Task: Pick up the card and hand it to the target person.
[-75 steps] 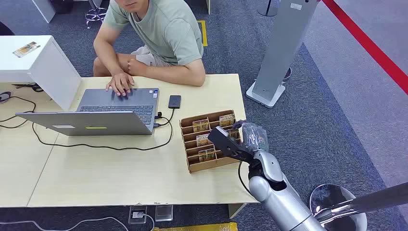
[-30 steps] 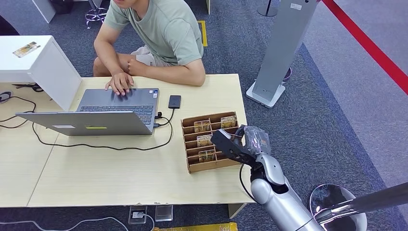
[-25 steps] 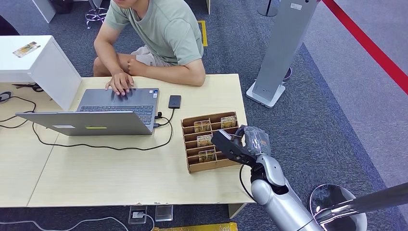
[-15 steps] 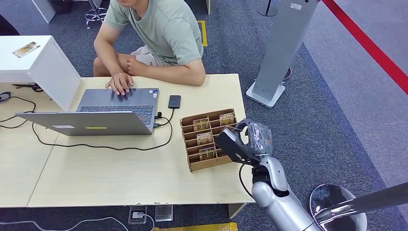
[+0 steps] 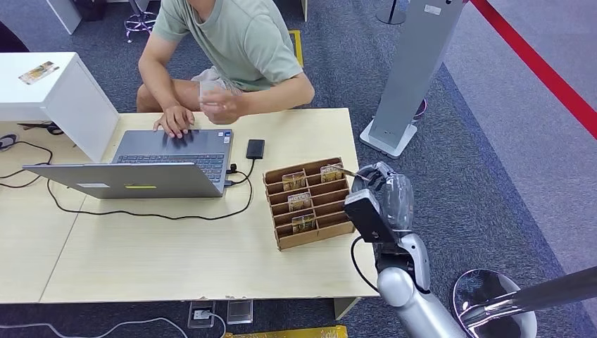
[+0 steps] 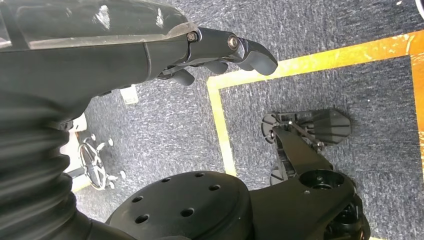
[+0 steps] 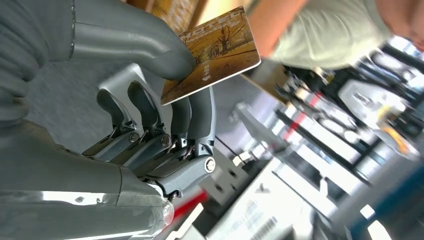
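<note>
My right hand (image 5: 386, 201) is raised just off the right end of the cardboard organizer (image 5: 318, 231), near the table's right edge. In the right wrist view the thumb and a finger of this hand (image 7: 125, 100) pinch a brown-gold card (image 7: 215, 55), and the other fingers are curled below it. More cards (image 5: 294, 180) stand in the organizer's slots. The person (image 5: 239, 49) sits at the far side of the table, one hand on the laptop and the other hand (image 5: 220, 105) lifted off the table. My left hand (image 6: 150, 55) hangs over the floor, fingers loosely extended, holding nothing.
An open laptop (image 5: 155, 158) with its cable and a small black device (image 5: 255, 148) lie on the wooden table (image 5: 141, 260). A white cabinet (image 5: 56, 91) stands at the left. A grey stand (image 5: 412, 70) and a stool (image 5: 493, 296) are to the right of the table.
My right hand has risen from the organizer with the card and turned at the wrist. The person's forearm has lifted off the table, with that hand now raised.
</note>
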`<move>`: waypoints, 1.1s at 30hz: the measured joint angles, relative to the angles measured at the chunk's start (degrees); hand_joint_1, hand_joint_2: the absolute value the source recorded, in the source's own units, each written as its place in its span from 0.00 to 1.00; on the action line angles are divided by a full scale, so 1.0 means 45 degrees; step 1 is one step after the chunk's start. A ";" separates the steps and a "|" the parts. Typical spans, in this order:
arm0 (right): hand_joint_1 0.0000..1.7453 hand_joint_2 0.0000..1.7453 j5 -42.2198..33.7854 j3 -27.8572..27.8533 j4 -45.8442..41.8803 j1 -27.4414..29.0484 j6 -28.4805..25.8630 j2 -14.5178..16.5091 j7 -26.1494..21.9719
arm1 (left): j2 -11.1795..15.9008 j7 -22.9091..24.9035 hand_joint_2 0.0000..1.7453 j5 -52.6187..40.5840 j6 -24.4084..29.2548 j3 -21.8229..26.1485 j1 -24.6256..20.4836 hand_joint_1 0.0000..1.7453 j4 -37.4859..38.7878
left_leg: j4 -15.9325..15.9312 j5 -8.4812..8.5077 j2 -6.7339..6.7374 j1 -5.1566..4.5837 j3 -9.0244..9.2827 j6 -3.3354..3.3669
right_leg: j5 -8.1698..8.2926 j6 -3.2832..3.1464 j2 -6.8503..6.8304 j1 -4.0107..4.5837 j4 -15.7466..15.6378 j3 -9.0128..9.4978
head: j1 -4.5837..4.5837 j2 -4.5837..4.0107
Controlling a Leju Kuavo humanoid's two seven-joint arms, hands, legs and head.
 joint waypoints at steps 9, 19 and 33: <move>0.84 1.00 -0.1550 0.0628 0.1603 -0.1826 0.2345 0.0493 0.1307 | 0.0000 0.0191 1.00 -0.0205 -0.0029 0.0000 -0.0031 0.00 0.0000 | 0.0000 0.0002 -0.0002 0.0000 -0.0008 -0.0002 | 0.0001 -0.0001 -0.0002 0.0001 0.0009 -0.0002 | 0.0007 0.0000; 0.84 1.00 -0.2355 0.1490 0.6369 -0.5651 0.2221 0.2584 0.0617 | 0.0000 0.0293 1.00 -0.0265 -0.0055 -0.0005 -0.0126 0.00 0.0000 | 0.0000 0.0017 -0.0008 0.0001 -0.0011 -0.0004 | 0.0001 -0.0002 -0.0018 0.0002 0.0023 -0.0007 | -0.0012 0.0000; 0.84 1.00 -0.2209 0.1892 0.9398 -0.6895 0.1854 0.3869 0.0615 | 0.0010 0.0448 1.00 -0.0265 0.0015 -0.0011 -0.0120 0.00 0.0000 | 0.0001 0.0016 -0.0008 0.0000 -0.0006 -0.0004 | 0.0001 -0.0002 -0.0016 0.0001 0.0019 -0.0008 | 0.0005 0.0000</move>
